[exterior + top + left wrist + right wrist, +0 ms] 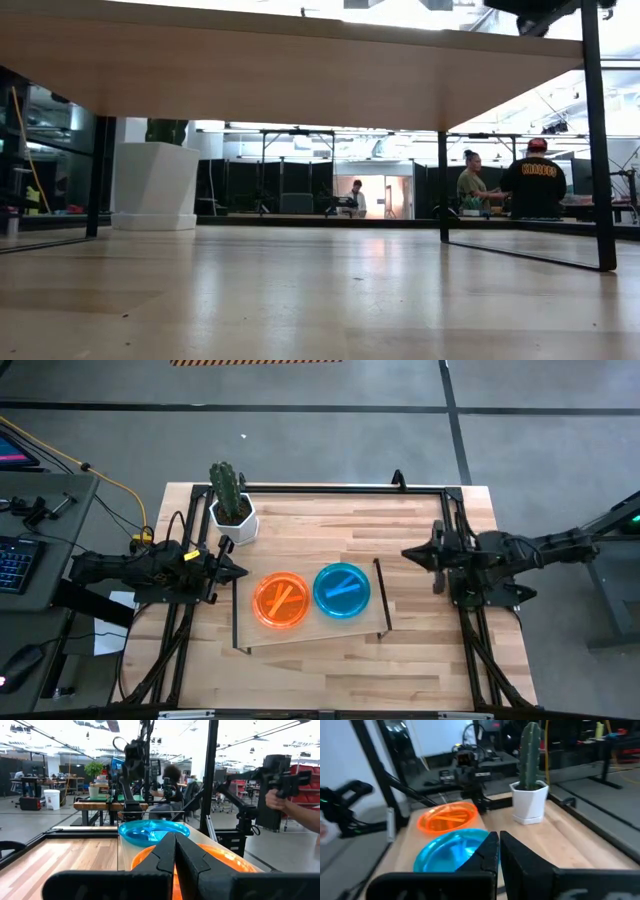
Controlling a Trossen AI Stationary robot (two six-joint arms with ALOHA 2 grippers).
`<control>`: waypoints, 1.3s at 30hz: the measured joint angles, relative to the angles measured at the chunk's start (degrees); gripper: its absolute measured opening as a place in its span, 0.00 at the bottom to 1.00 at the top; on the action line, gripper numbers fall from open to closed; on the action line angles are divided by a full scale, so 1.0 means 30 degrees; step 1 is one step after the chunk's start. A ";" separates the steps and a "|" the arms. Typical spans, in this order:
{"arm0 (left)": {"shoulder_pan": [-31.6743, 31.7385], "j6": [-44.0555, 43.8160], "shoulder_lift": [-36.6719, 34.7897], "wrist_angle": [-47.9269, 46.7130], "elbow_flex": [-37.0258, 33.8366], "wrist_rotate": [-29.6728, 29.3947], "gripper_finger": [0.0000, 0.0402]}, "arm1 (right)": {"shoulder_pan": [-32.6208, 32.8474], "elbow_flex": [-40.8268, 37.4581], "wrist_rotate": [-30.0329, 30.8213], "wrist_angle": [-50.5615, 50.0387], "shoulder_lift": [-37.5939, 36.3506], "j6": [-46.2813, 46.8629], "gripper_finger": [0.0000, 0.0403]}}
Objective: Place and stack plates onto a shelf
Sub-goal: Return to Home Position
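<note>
The low view is looking under the shelf (300, 80), whose underside is filling the top of that picture and hiding the plates. The white cactus pot (155, 185) and some people (530, 180) far off in the room are showing there.

From above, the shelf (310, 632) is lying in the middle of the table (420, 670). It is carrying the orange plate (281, 600) toward its left end and the blue plate (342, 590) toward its right, the two rims sitting just beside each other. Whether one plate or a stack is lying at each spot is not showing.

In the left wrist view the tool's own fingers are covering much of the orange plate (222, 856), with the blue plate (152, 830) rising behind it. In the right wrist view the blue plate (447, 854) is partly cut off by the fingers, and the orange plate (447, 816) is lying beyond it.

The left tool (238, 572) is hanging just off the shelf's left rail, near the cactus pot (233, 520) and pointing toward the plates, its arm lying low along the table's left side. Its fingers (165, 855) are pressing together with nothing between them.

The right tool (408, 553) is hovering beside the right rail, facing the left tool across the shelf. Its fingers (487, 855) are also drawn closed and gripping nothing.
</note>
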 joint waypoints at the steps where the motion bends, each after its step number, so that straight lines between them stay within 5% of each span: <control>1: 0.0000 0.0004 0.0000 0.0000 0.0000 0.0000 0.00 | 0.0083 -0.0801 -0.0128 0.0424 -0.0801 0.0234 0.00; 8: -0.0007 -0.0007 0.0000 0.0000 0.0000 0.0000 0.00 | 0.0427 -0.4569 -0.0689 0.2555 -0.3928 0.0720 0.00; 19: -0.0007 -0.0007 0.0000 -0.0003 0.0000 0.0000 0.00 | 0.0296 -0.9268 -0.2316 0.8223 -0.4601 -0.0036 0.00; 22: -0.0006 -0.0013 0.0000 0.0000 0.0000 0.0000 0.00 | -0.0292 -0.9516 -0.2634 0.8309 -0.4803 -0.0240 0.00; 28: -0.0001 -0.0015 0.0000 0.0000 0.0000 0.0006 0.00 | -0.2594 -0.9450 -0.6439 0.8094 -0.5669 -0.0836 0.00; 39: -0.0007 -0.0015 0.0007 0.0000 0.0000 0.0003 0.00 | -0.4797 -1.0310 -0.7943 0.6558 -0.6087 0.0088 0.00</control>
